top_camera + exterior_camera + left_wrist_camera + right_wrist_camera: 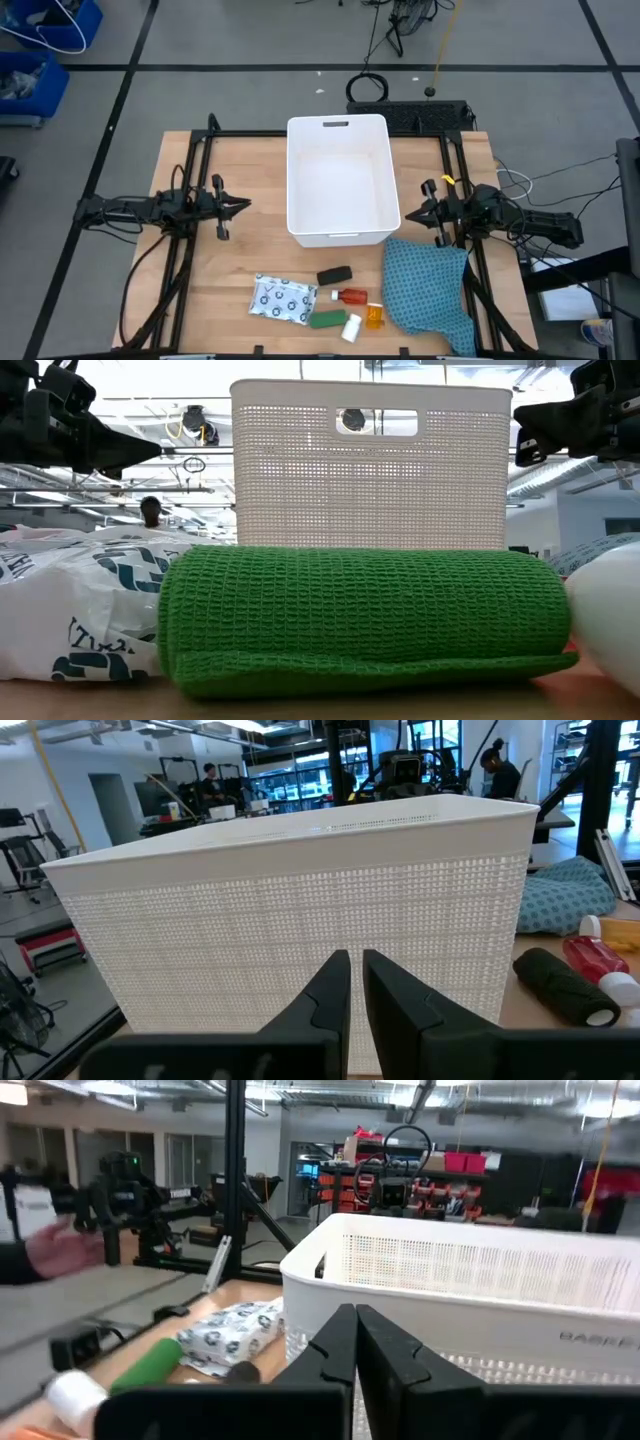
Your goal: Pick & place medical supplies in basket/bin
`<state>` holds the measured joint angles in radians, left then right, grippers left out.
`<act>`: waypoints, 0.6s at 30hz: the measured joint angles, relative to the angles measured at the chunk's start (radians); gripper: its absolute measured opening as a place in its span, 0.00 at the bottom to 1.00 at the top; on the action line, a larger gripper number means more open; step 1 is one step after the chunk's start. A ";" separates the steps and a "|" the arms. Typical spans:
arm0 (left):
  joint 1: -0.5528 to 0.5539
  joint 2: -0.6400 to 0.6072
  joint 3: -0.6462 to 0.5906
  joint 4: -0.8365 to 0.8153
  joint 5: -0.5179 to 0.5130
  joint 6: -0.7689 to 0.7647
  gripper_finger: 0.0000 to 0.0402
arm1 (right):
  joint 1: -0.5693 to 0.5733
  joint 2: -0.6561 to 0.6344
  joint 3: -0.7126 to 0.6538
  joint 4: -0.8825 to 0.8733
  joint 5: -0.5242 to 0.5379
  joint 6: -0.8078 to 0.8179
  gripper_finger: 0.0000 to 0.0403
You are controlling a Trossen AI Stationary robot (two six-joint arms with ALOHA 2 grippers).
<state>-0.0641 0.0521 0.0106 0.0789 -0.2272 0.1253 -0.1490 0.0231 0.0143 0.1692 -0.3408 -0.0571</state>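
Beside the empty basket [338, 180], both tools, left [240, 206] and right [408, 215], waited nearly closed, holding nothing; supplies lay unpicked.

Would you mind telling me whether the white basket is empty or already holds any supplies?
Empty. The high view shows the white basket with a bare interior, while the supplies, such as the black oblong piece, lie on the table.

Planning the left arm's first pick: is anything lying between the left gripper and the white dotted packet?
Nothing visible does. The left gripper hovers left of the white tub, and bare wood runs from it to the white dotted packet near the table's front edge. The other supplies lie beyond the packet.
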 joint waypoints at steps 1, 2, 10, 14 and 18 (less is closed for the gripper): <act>0.000 0.000 0.000 0.000 0.000 0.000 0.09 | 0.000 0.000 0.000 0.003 0.000 -0.031 0.00; 0.000 0.000 0.000 0.000 0.000 0.000 0.09 | 0.000 0.000 0.000 0.004 0.000 -0.055 0.00; 0.000 0.000 0.000 0.000 0.000 -0.018 0.09 | 0.000 0.000 0.000 0.005 -0.001 -0.086 0.00; 0.000 0.000 0.000 0.001 0.019 -0.174 0.09 | 0.000 0.000 0.000 0.005 -0.001 -0.080 0.00; 0.000 0.000 0.000 0.014 0.022 -0.277 0.09 | 0.000 0.000 0.000 0.005 -0.001 0.002 0.00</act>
<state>-0.0639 0.0521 0.0109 0.0925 -0.2048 -0.1518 -0.1486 0.0228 0.0143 0.1742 -0.3420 -0.0551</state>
